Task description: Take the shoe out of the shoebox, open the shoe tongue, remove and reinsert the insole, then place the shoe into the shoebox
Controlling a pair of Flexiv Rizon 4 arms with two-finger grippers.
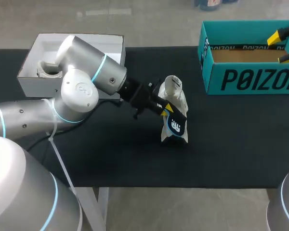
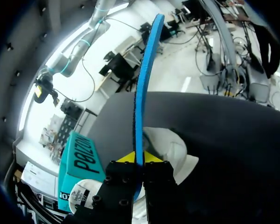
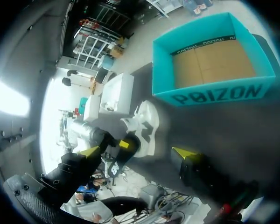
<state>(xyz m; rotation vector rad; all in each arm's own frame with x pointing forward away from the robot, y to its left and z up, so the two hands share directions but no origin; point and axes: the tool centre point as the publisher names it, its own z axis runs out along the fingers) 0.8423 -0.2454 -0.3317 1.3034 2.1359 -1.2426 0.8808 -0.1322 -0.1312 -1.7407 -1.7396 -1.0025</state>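
Observation:
A white shoe [image 1: 174,96] stands on the black table, sole down, toe toward the back, near the middle. My left gripper [image 1: 166,109] is shut on the dark insole [image 1: 176,125], which hangs at the shoe's near end. In the left wrist view the insole [image 2: 141,88] runs edge-on, blue, out from between the yellow fingertips [image 2: 149,157], with the shoe [image 2: 176,150] just behind. My right gripper [image 1: 285,46] hangs open over the teal shoebox [image 1: 250,79] at the back right. From the right wrist, the open right gripper [image 3: 136,152] looks down on the shoebox [image 3: 219,95], the shoe [image 3: 147,122] and the insole [image 3: 115,167].
A white open box [image 1: 106,45] with an object inside sits at the back left, partly behind my left arm [image 1: 86,82]. It also shows as the white box [image 3: 115,93] beyond the shoe in the right wrist view. Bare black tabletop [image 1: 231,144] lies in front of the shoebox.

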